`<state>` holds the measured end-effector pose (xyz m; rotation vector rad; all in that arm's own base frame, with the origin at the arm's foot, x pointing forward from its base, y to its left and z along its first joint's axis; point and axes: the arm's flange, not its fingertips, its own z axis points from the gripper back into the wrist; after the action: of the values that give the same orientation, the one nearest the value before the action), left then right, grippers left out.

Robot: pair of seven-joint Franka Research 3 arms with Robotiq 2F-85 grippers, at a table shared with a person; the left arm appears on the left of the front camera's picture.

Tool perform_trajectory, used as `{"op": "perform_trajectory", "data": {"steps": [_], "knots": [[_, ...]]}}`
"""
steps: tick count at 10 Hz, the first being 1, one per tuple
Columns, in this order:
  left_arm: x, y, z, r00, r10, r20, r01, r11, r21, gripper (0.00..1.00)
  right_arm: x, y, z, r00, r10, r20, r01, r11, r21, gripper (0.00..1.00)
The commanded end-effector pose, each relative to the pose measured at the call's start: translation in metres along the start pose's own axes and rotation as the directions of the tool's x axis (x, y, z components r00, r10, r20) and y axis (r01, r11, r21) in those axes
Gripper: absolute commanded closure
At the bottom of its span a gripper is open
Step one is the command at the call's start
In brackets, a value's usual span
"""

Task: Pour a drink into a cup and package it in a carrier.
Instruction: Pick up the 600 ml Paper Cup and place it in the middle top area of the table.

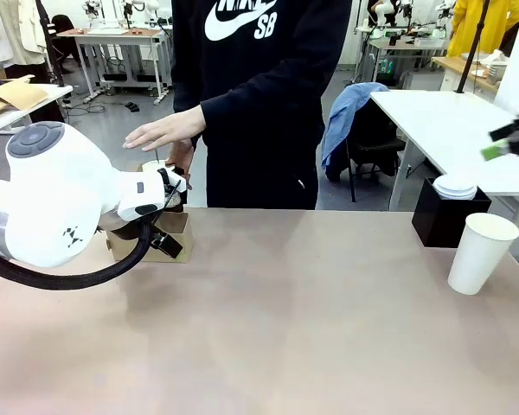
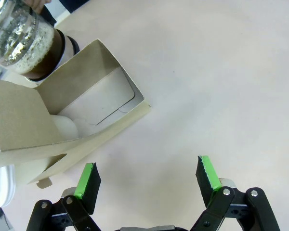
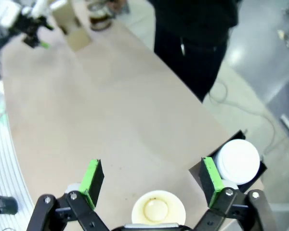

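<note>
Just beside carrier (image 2: 72, 120), left gripper (image 2: 147, 173) hangs wide open, empty. Drink (image 2: 44, 67) sits in jug (image 2: 19, 38) right behind carrier. Well apart from carrier: cup (image 3: 158, 211), right gripper (image 3: 151, 175) over it, wide too. Risk: left gripper nudges carrier, jug tips.

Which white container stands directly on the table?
The tall paper cup at the right end, upright; the other white ones are stacked inside the black box beside it.

Blk box (image 1: 437, 226) w/ white round stack (image 1: 456, 186); blue jacket (image 1: 344, 117) on bkgd chair (image 1: 374, 143).
</note>
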<state>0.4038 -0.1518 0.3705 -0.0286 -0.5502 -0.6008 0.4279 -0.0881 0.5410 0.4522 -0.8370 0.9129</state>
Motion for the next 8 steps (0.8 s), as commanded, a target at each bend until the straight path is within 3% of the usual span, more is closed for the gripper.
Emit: {"op": "perform_trajectory", "data": {"steps": [1, 2, 4, 6, 7, 8], "knots": [[0.0, 0.0, 0.0, 1.0, 0.0, 0.0, 0.0, 1.0, 0.0, 0.0, -0.064, -0.032, 0.015, 0.986, 0.046, 0.158, -0.063, 0.992, 0.108, 0.0], [0.0, 0.0, 0.0, 1.0, 0.0, 0.0, 0.0, 1.0, 0.0, 0.0, -0.112, -0.048, 0.021, 0.965, 0.04, 0.261, -0.081, 0.985, 0.15, 0.0], [0.0, 0.0, 0.0, 1.0, 0.0, 0.0, 0.0, 1.0, 0.0, 0.0, -0.16, -0.064, 0.009, 0.937, 0.022, 0.349, -0.092, 0.979, 0.185, 0.0], [0.0, 0.0, 0.0, 1.0, 0.0, 0.0, 0.0, 1.0, 0.0, 0.0, -0.159, -0.062, -0.011, 0.924, -0.005, 0.383, -0.048, 0.99, 0.129, 0.0], [0.0, 0.0, 0.0, 1.0, 0.0, 0.0, 0.0, 1.0, 0.0, 0.0, -0.172, -0.035, 0.019, 0.927, 0.023, 0.375, -0.079, 0.988, 0.135, 0.0], [0.0, 0.0, 0.0, 1.0, 0.0, 0.0, 0.0, 1.0, 0.0, 0.0, -0.172, -0.035, 0.019, 0.927, 0.023, 0.375, -0.079, 0.988, 0.135, 0.0]]}}
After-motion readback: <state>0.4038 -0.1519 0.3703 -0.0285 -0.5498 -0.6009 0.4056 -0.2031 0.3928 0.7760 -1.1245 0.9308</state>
